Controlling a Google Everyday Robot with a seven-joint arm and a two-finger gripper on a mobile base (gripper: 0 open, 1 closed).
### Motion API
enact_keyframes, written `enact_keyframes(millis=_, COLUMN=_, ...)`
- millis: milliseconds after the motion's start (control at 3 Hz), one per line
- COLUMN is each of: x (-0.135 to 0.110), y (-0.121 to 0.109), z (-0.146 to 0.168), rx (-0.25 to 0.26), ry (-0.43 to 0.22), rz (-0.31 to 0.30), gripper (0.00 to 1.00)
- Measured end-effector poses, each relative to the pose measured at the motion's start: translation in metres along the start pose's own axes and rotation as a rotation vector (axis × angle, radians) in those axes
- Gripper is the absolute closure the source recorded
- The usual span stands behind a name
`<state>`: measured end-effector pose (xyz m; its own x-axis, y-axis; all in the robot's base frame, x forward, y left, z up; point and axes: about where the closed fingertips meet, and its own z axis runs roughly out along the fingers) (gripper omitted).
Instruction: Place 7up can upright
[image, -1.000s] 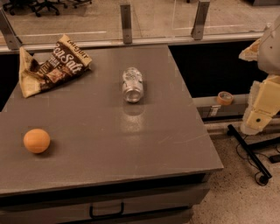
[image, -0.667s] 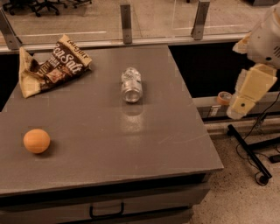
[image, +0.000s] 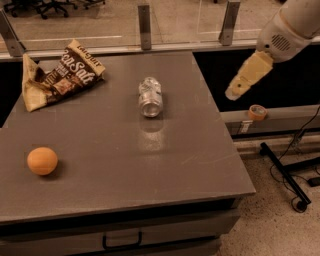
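On the counter (image: 165, 170), midway across and toward the far edge, the 7up can (image: 150, 96) lay on its side, one end facing the camera. Nothing was done yet: grasp, tip-up and set-down all remained. The hand (image: 236, 89) hung off the right edge, well apart from the can and carrying nothing; couldn't tell how far open. Chip bag (image: 60, 75) at the far-left corner and orange (image: 42, 160) by the left edge; neither blocked the approach.

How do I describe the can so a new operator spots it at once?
On the grey table, just beyond the middle, the can lies on its side, end toward the camera. It is the only silvery thing: bag to its left, orange front-left, tool in the air right of the table.
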<state>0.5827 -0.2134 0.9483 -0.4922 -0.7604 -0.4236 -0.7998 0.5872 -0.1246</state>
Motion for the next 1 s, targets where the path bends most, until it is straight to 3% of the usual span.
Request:
enact_keyframes(millis=333, x=-0.0244, y=-0.0214, z=0.0226, rx=0.006, ry=-0.079, rz=0.188, gripper=0.00)
enact_keyframes(millis=667, x=-0.0278, y=-0.0239, z=0.0252, rx=0.007, ry=-0.090, rz=0.281, gripper=0.00)
enact_keyframes(millis=1000, x=-0.0278, y=-0.0236, z=0.0253, rx=0.006, ry=-0.090, rz=0.281, gripper=0.00)
